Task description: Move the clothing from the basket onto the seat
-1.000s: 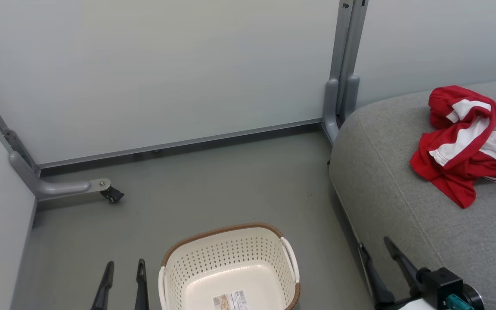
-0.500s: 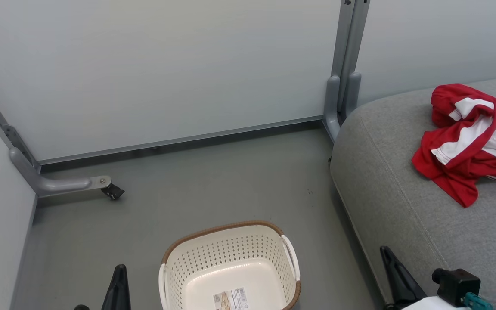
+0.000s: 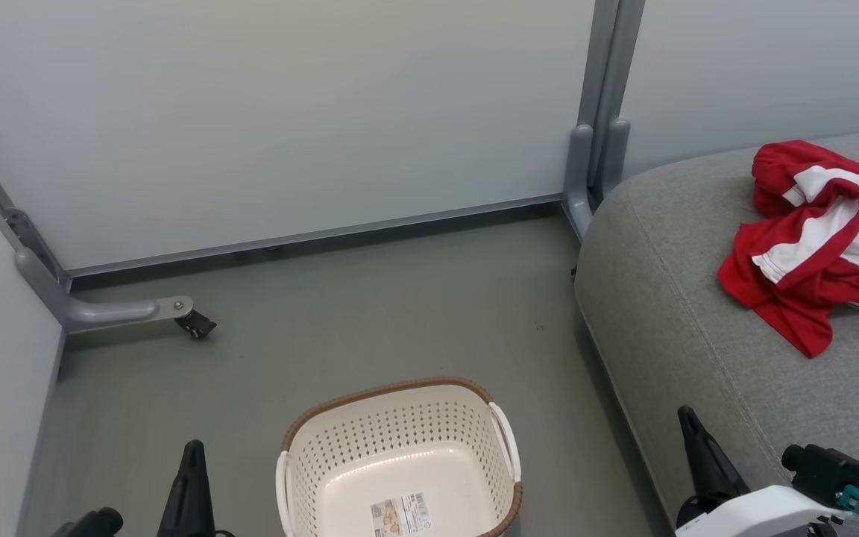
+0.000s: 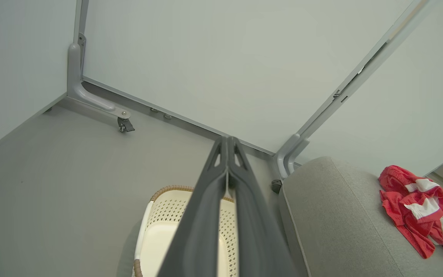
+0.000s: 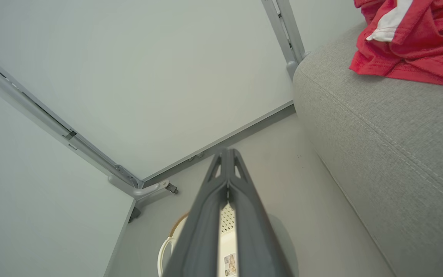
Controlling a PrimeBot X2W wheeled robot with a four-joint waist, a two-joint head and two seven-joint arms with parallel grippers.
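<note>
Clothing (image 3: 810,246) heaped toward seat's (image 3: 698,335) far edge; basket (image 3: 400,421) on floor (image 3: 362,313) alongside. Left gripper (image 3: 192,449) and right gripper (image 3: 687,416) pinched closed, gripping nothing.

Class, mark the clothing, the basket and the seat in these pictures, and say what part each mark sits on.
clothing (image 3: 795,309), head view, on the red fabric below the white stripe.
basket (image 3: 392,436), head view, on the perforated far wall.
seat (image 3: 646,298), head view, on bare grey upholstery.
</note>
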